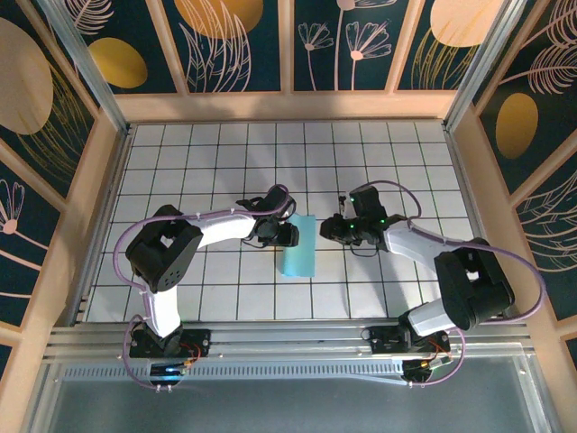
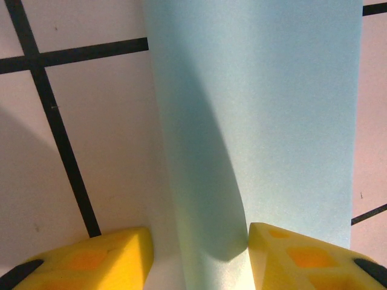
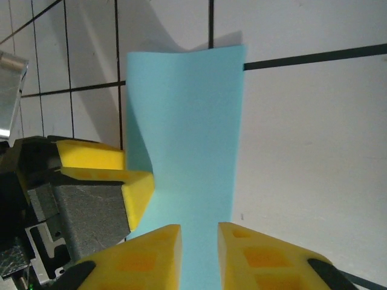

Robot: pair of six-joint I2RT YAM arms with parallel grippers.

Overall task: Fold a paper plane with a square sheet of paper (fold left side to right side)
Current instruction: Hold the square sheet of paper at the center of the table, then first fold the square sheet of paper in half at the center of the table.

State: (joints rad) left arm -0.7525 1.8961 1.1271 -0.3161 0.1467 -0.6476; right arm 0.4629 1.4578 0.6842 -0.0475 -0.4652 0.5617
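top external: two arms bend at the elbow and reach inward, meeting at the middle of the tiled table (image 1: 180,162). one sheet of paper (image 1: 298,254), folded into a teal strip, lies between them. the left gripper (image 1: 287,234) has its fingers apart astride the paper's raised edge. the right gripper (image 1: 328,227) keeps a narrow gap, with paper showing in it.

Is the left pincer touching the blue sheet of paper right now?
Touching. The left wrist view shows the square sheet of paper passing into the left pincer and lying against one yellow finger.
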